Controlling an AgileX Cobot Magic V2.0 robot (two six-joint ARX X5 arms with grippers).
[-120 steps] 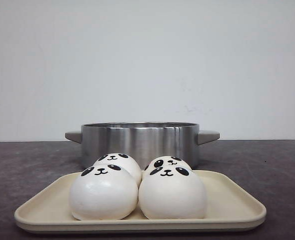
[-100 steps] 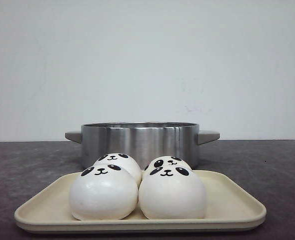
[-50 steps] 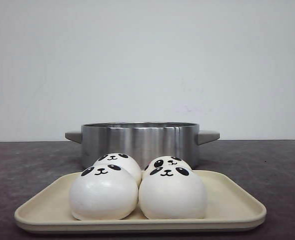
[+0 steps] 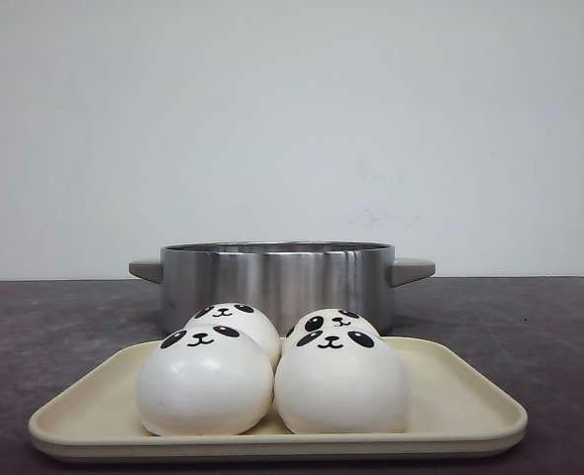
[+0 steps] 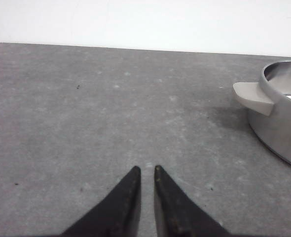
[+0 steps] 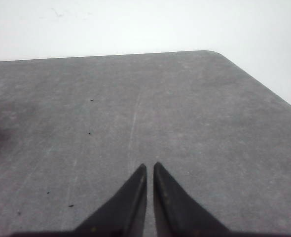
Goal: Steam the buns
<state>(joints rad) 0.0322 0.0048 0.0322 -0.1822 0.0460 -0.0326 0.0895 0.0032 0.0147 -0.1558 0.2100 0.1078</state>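
Several white panda-faced buns sit together on a cream tray [image 4: 460, 411] at the front of the table: one front left [image 4: 205, 384], one front right [image 4: 341, 384], and two behind them [image 4: 235, 322] [image 4: 334, 321]. Behind the tray stands a steel pot [image 4: 277, 277] with grey handles; the left wrist view shows its side and one handle [image 5: 253, 98]. Neither arm appears in the front view. My left gripper [image 5: 146, 169] is shut over bare table, apart from the pot. My right gripper [image 6: 150, 166] is shut over bare table too.
The table is dark grey and speckled [image 4: 530, 327], with a white wall behind it. In the right wrist view the table's far corner [image 6: 212, 52] and its edge show close by.
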